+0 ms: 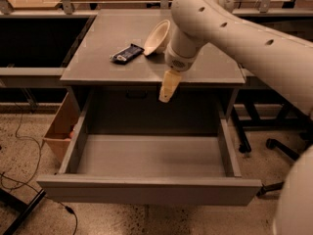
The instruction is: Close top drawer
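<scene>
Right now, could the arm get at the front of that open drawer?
Probably yes. The end effector hangs above the back of the lower drawer, which is empty, and nothing stands between it and the drawer's front.

Lower drawer (146,192) grey, fully open; pincer (167,89) above its rear.

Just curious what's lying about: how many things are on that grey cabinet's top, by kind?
White bowl: 1
Dark packet: 1
Total: 2
The claw hangs at the cabinet top's front edge, above the open lower drawer.
</scene>
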